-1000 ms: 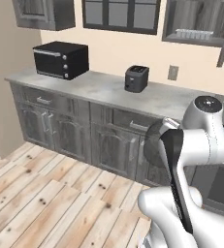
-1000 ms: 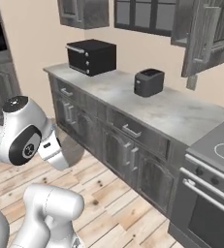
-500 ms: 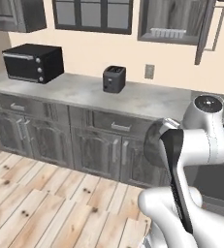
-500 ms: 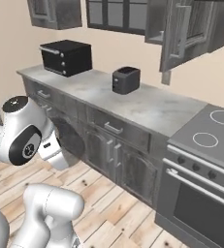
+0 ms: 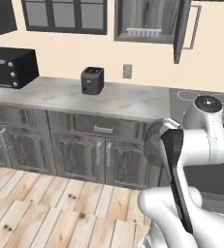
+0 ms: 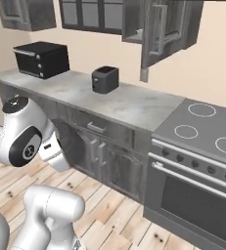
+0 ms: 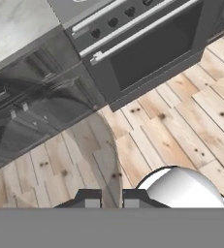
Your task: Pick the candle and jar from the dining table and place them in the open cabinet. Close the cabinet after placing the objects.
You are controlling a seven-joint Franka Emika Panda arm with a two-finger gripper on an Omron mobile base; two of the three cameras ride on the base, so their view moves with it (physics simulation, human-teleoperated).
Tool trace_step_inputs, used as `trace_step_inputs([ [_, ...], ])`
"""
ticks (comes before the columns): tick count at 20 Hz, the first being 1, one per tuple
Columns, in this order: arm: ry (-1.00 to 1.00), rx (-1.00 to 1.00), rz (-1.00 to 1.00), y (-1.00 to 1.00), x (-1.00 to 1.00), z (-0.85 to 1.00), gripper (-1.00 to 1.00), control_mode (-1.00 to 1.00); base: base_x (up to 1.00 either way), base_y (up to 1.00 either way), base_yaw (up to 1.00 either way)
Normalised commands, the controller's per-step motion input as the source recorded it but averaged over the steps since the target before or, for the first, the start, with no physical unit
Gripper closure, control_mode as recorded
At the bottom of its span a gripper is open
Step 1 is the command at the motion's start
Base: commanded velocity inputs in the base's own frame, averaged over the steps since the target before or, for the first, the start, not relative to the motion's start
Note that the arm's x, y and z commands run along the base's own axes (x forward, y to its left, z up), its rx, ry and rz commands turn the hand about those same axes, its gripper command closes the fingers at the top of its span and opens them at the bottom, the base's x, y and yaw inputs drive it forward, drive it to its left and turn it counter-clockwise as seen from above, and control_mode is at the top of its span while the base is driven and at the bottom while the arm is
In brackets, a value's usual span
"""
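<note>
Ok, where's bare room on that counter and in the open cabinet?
Counter: bare marble between the black oven and the toaster, and a wider patch from the toaster to the stove. Cabinet: the ridged tray takes the shelf's middle, so that is the crowded spot; room beside it is hard to judge. The door stands open on the right.

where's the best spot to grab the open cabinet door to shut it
Probably the vertical bar handle near the free edge of the cabinet door, approached from its outer face, on the stove side. The door stands swung out, and the bar is slim.
</note>
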Motion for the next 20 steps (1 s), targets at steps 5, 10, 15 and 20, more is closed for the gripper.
trace_step_inputs([
  [5,0.00,0.00,0.00,0.00,0.00,0.00,1.00,1.00,0.00,0.00,-0.28],
  [10,0.00,0.00,0.00,0.00,0.00,0.00,1.00,1.00,0.00,0.00,-0.28],
  [15,0.00,0.00,0.00,0.00,0.00,0.00,1.00,1.00,0.00,0.00,-0.28],
  [20,0.00,0.00,0.00,0.00,0.00,0.00,1.00,1.00,0.00,0.00,-0.28],
])
